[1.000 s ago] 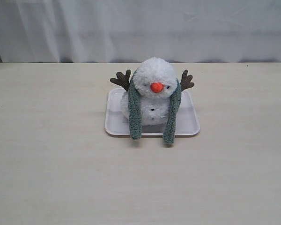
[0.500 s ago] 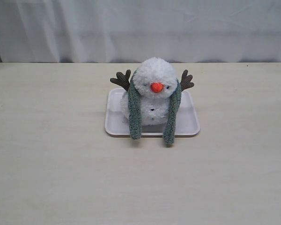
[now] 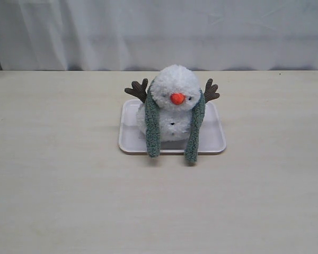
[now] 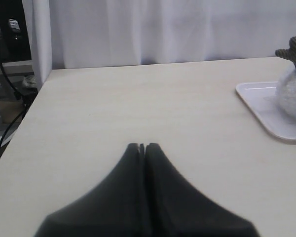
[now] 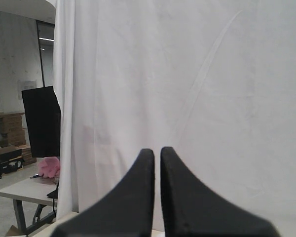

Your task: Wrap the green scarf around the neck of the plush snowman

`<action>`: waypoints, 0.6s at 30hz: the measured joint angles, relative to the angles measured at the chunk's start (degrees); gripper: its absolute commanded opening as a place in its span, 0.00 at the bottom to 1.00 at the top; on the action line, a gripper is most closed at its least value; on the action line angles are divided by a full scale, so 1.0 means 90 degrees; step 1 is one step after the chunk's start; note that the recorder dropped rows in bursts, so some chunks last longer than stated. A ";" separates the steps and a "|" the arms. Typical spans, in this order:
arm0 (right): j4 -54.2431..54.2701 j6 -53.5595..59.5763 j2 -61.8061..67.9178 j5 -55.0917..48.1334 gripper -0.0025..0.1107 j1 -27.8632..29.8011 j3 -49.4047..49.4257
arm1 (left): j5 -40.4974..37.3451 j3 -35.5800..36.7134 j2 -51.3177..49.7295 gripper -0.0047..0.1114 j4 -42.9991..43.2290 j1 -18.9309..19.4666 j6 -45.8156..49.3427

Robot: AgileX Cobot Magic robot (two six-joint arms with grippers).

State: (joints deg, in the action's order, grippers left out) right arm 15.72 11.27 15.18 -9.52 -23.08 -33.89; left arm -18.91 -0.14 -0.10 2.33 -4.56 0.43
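Observation:
The plush snowman (image 3: 175, 90) sits upright on a white tray (image 3: 214, 138) at the middle of the table, orange nose facing the camera. The green scarf (image 3: 152, 129) is draped behind its neck, and both ends hang down its front past the tray's front rim; the front of the neck is bare. Neither gripper shows in the exterior view. In the left wrist view my left gripper (image 4: 142, 146) is shut and empty over bare table, with the snowman (image 4: 293, 94) and tray (image 4: 259, 106) off to one side. My right gripper (image 5: 157, 151) is shut and empty, facing the white curtain.
A white curtain (image 3: 159, 32) hangs along the table's far edge. The table's left edge (image 4: 19, 133) shows in the left wrist view, with cables and floor beyond it. Another table with a pink object (image 5: 49, 167) stands beyond the curtain.

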 measured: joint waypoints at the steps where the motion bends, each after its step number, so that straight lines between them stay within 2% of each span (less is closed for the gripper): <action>1: -0.0026 0.0001 0.0000 0.0000 0.06 0.0000 0.0000 | 0.0000 0.0000 0.0000 0.04 0.0000 0.0000 0.0000; 7: -0.1230 -0.0870 -0.0406 0.0396 0.06 0.0000 0.0498 | 0.0000 0.0000 0.0000 0.04 0.0000 0.0000 0.0000; 10: -0.1693 -0.1066 -0.1136 0.0815 0.06 0.0113 0.1223 | 0.0000 0.0000 0.0000 0.04 0.0000 0.0000 0.0000; 13: -0.1781 -0.1005 -0.1657 0.1364 0.06 0.0674 0.2019 | 0.0000 0.0000 0.0000 0.04 0.0000 0.0000 0.0000; 18: -0.1781 -0.0969 -0.1657 0.1450 0.06 0.1694 0.2999 | -0.0013 0.0000 0.0000 0.04 0.0000 0.0000 -0.0048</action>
State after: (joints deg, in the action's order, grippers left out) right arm -0.30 2.56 0.26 3.53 -7.83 -6.89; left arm -19.03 -0.14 -0.10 2.33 -4.56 0.00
